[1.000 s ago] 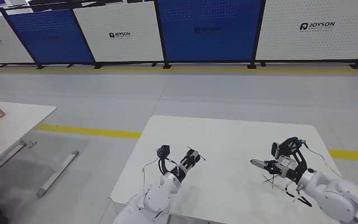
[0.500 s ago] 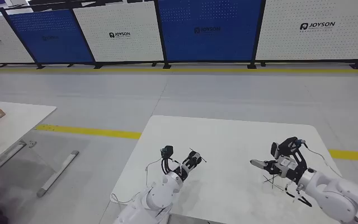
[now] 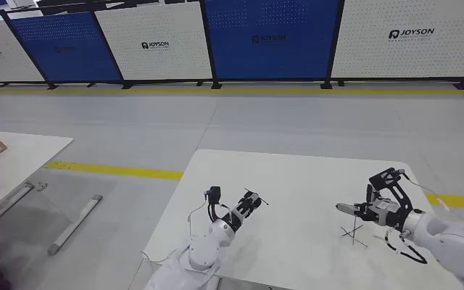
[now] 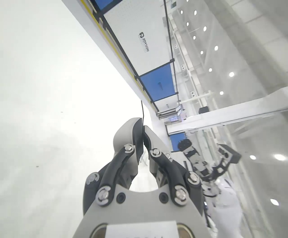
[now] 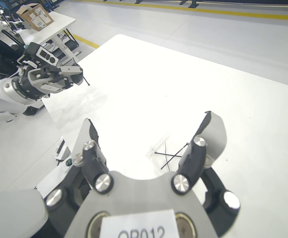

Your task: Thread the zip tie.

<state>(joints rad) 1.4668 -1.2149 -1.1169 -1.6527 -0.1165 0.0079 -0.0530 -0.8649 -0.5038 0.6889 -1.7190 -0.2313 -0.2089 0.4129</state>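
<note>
Zip tie (image 4: 142,111) is pinched in the left pincer (image 4: 143,127), which is clenched tight on it. A thin black tail sticks out just past the fingertips. From the right wrist view you can see the tie's other end poking out the side of that pincer (image 5: 77,75). The pincer sits up off the table (image 3: 304,174), with the table's near edge close below it.

Right pincer (image 5: 148,116) is released, jaws spread wide, grasping nothing. It's well apart from the left one, with white tabletop between them. Just under it, a bit back from its fingertips, a few loose ties (image 5: 172,155) lie crossed over each other flat on the table. One end touches a small clear strip (image 5: 158,145).

Out beyond the left pincer there's a side table (image 5: 60,21) with a cardboard box (image 5: 33,14) on it. Ahead of both pincers, past the table's far edge, are a yellow floor line (image 3: 116,170) and a row of blue and white panels (image 3: 268,40).
</note>
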